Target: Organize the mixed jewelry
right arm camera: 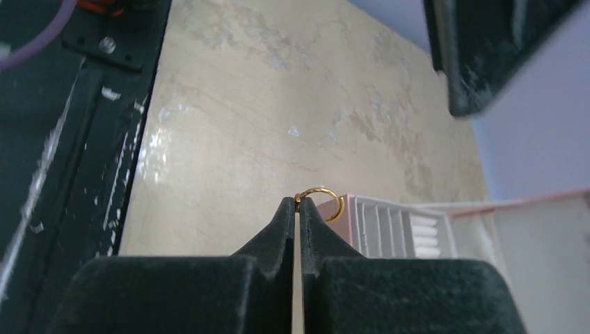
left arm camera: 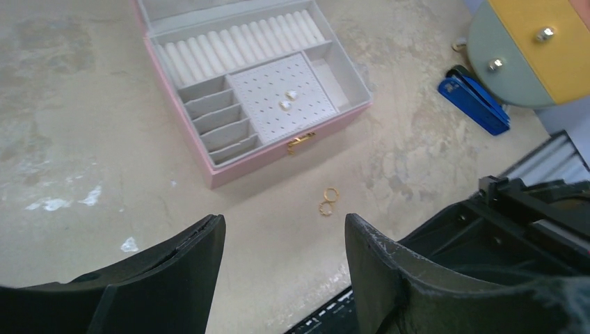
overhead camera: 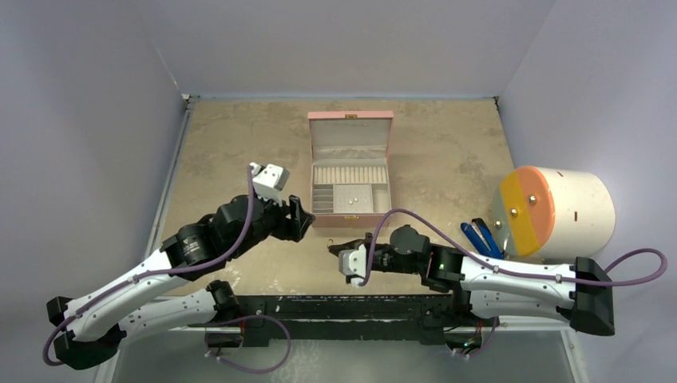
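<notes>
My right gripper (right arm camera: 298, 203) is shut on a small gold ring (right arm camera: 327, 197), pinched at its very tips and held above the table in front of the pink jewelry box (right arm camera: 400, 226). In the top view this gripper (overhead camera: 335, 249) sits just front-left of the box (overhead camera: 351, 171). Two more small gold rings (left arm camera: 328, 200) lie touching on the table in front of the box's clasp. Two pale studs (left arm camera: 289, 99) sit on the box's perforated panel. My left gripper (left arm camera: 284, 223) is open and empty, hovering near the box's front left corner (overhead camera: 300, 217).
A large white cylinder with an orange and grey face (overhead camera: 559, 209) stands at the right. A blue tool (overhead camera: 479, 237) lies beside it. The right arm's body (left arm camera: 529, 229) fills the left wrist view's lower right. The black base rail (overhead camera: 343, 307) runs along the near edge.
</notes>
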Controlling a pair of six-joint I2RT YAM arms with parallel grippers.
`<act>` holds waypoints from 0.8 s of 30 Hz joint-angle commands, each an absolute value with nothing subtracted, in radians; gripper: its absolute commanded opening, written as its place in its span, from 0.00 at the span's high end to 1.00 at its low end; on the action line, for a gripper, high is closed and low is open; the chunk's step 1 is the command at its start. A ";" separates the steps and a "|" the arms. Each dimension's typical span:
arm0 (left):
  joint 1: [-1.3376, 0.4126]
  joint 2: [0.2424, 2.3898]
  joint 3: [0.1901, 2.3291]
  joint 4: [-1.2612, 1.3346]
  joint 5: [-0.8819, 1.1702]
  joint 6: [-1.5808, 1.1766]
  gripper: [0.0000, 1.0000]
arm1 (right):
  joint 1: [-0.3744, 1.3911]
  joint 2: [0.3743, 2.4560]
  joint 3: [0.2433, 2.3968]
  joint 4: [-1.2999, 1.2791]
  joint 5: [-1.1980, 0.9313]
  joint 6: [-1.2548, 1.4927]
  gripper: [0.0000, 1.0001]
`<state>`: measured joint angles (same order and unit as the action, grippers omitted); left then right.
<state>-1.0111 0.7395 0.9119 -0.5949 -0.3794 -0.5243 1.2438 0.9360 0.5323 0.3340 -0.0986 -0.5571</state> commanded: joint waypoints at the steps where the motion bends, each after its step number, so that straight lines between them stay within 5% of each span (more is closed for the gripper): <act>1: -1.014 0.773 0.981 -0.567 -0.200 -0.563 0.38 | 1.249 0.948 0.654 0.209 -0.263 -0.880 1.00; 24: -1.014 0.817 0.954 -0.526 -0.017 -0.724 0.66 | 1.249 0.988 0.812 -0.006 -0.216 -1.075 1.00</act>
